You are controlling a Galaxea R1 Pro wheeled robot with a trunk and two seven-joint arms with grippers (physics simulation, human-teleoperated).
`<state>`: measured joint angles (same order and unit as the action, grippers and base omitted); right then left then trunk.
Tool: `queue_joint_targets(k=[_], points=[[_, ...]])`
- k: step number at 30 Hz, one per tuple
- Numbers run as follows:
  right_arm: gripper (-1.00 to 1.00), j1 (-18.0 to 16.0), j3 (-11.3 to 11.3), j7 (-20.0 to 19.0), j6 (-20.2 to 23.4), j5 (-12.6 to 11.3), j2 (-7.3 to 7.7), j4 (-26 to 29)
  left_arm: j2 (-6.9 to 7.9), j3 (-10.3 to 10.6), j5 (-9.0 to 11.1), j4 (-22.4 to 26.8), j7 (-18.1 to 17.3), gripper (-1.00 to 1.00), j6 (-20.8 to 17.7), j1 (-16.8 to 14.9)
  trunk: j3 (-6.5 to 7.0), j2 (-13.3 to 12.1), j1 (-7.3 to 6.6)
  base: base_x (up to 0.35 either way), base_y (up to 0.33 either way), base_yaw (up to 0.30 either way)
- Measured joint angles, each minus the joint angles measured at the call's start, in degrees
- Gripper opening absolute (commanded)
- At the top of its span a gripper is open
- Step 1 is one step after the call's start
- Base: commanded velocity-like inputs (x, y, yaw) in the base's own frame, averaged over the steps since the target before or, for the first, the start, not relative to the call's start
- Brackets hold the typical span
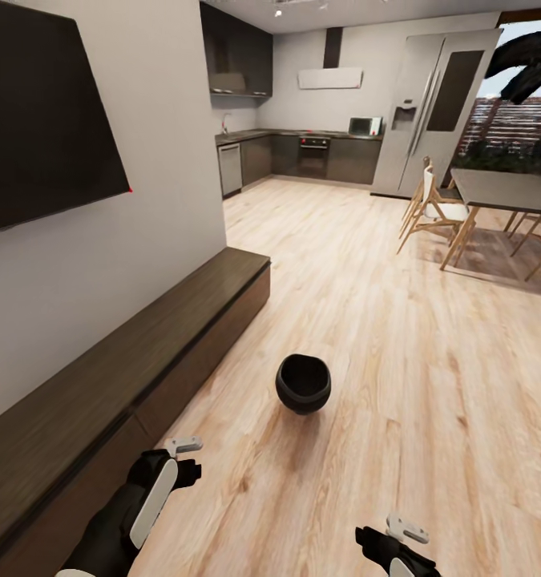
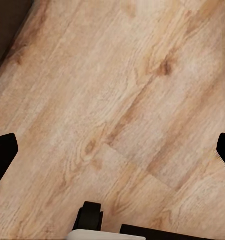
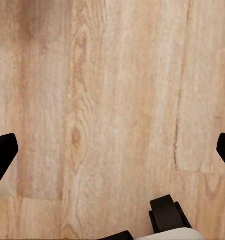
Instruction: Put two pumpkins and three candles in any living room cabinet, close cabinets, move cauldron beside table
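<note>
Both tools [image 2: 112, 150] [image 3: 112, 150] gape wide over bare floor [image 1: 398, 385].

I see a pale wood-plank floor [image 1: 382, 320] carrying everything here. 1 black cauldron [image 1: 303, 383] sits directly on it, tilted a little, mouth up. Left of the cauldron and near it, the long dark cabinet [image 1: 142, 353] stands on the floor against the wall. Well beyond the cauldron, to its right, a dining table [image 1: 506, 192] and pale chairs [image 1: 430, 212] stand on the same planks. Through both wrist cameras I see bare planks [image 2: 122, 100] beneath.
</note>
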<state>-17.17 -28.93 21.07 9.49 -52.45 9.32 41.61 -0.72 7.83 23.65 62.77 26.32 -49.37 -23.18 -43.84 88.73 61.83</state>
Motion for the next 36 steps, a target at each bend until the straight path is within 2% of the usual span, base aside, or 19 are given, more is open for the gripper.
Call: queue_joint_targets(k=[16, 36], points=[[1.00, 0.00, -0.01, -0.08, -0.05, 0.00, -0.08, 0.08, 0.00, 0.01, 0.00, 0.01, 0.01, 1.00, 0.00, 0.00, 1.29, 0.00, -0.01, 0.156, 0.021, -0.173], [1.00, -0.01, -0.10, 0.12, -0.05, 0.09, -0.09, 0.07, -0.05, 0.01, -0.08, -0.05, 0.04, 1.00, 0.09, 0.01, 1.50, 0.00, -0.01, 0.229, 0.010, -0.010]])
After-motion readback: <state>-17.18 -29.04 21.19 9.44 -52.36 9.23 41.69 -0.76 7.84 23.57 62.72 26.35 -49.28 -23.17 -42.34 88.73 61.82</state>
